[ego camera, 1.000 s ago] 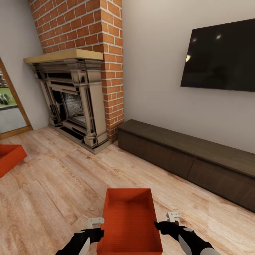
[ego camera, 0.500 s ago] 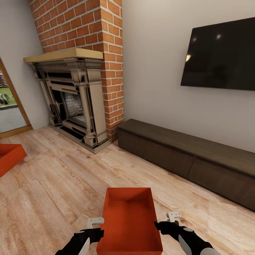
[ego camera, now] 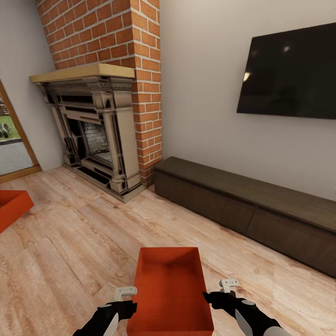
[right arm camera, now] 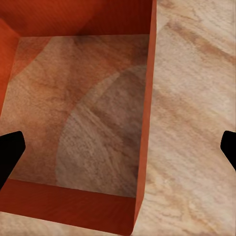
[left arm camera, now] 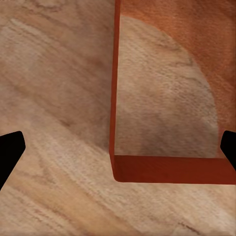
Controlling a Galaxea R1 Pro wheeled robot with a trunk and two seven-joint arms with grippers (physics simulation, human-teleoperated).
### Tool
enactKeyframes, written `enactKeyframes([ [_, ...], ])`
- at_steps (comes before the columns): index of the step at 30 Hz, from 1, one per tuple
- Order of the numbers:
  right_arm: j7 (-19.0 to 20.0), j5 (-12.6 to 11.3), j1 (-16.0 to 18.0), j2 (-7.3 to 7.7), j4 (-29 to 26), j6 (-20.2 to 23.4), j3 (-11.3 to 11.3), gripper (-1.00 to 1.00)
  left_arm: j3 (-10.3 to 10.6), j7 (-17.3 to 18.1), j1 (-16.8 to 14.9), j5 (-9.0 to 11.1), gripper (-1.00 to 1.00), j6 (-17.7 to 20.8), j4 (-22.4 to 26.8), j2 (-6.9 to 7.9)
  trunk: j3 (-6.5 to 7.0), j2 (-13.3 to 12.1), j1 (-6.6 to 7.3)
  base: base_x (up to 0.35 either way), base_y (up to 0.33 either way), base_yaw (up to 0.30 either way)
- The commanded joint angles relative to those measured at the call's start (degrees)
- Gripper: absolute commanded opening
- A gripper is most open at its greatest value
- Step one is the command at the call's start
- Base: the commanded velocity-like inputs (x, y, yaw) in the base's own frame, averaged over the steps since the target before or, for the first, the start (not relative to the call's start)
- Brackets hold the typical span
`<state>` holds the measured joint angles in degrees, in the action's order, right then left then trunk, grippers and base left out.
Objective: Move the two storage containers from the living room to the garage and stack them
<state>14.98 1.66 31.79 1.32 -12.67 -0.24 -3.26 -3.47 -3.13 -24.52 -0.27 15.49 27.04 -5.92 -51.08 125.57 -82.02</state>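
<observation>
From the head camera, an orange-red ribbed rectangular topless bin [ego camera: 171, 289] sits on the light wood-plank floor [ego camera: 70, 247] at the near centre, between the two arms. The left gripper [ego camera: 124, 298] is just beside the bin's left wall and the right gripper [ego camera: 223, 290] just beside its right wall; from here I cannot tell whether either touches it. A second, alike orange-red bin [ego camera: 13, 207] lies at the far left edge, well apart. Beyond stand a brick fireplace [ego camera: 100, 126], a long dark cabinet [ego camera: 242, 205] and a black wall television [ego camera: 289, 72].

In the left wrist view, the black fingertips [left arm camera: 10, 152] stand wide apart, with the bin's wall [left arm camera: 114, 98] between them, untouched.

In the right wrist view, the fingertips [right arm camera: 10, 150] are likewise spread wide, straddling the bin's other wall [right arm camera: 146, 113] without gripping it.
</observation>
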Motion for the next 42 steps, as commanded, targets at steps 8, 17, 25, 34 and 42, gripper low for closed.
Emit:
enactKeyframes([
  [8, 0.4, 0.2, 0.0, -0.01, 0.0, 0.0, -0.3, 1.0, -0.3, 0.0, 0.0, 0.0, 1.0, 0.3, 0.1, -0.06, -0.05, 0.0, 0.01, 0.0, 0.0, -0.006],
  [17, 0.3, 0.3, 0.0, -0.01, 0.0, -0.1, -0.3, 1.0, -0.3, 0.0, 0.0, 0.0, 1.0, 0.3, 0.1, -0.06, -0.05, 0.0, 0.01, 0.0, 0.0, 0.0],
  [25, 0.3, 0.3, 0.0, -0.01, 0.0, -0.1, -0.3, 1.0, -0.3, -0.1, 0.0, -0.1, 1.0, 0.3, 0.1, -0.08, -1.31, 2.8, -1.53, 0.0, 0.0, 0.0],
  [34, 0.4, 0.3, 0.0, -0.01, 0.0, -0.1, -0.3, 1.0, -0.3, -0.1, 0.0, 0.0, 1.0, 0.3, 0.1, -0.06, -2.57, 5.6, -3.06, 0.0, 0.0, 0.0],
  [42, 0.4, 0.3, 0.0, -0.01, 0.0, -0.1, -0.3, 1.0, -0.3, -0.1, 0.0, 0.0, 1.0, 0.3, 0.1, -0.2, -2.57, 5.6, -3.06, 0.0, 0.0, 0.0],
])
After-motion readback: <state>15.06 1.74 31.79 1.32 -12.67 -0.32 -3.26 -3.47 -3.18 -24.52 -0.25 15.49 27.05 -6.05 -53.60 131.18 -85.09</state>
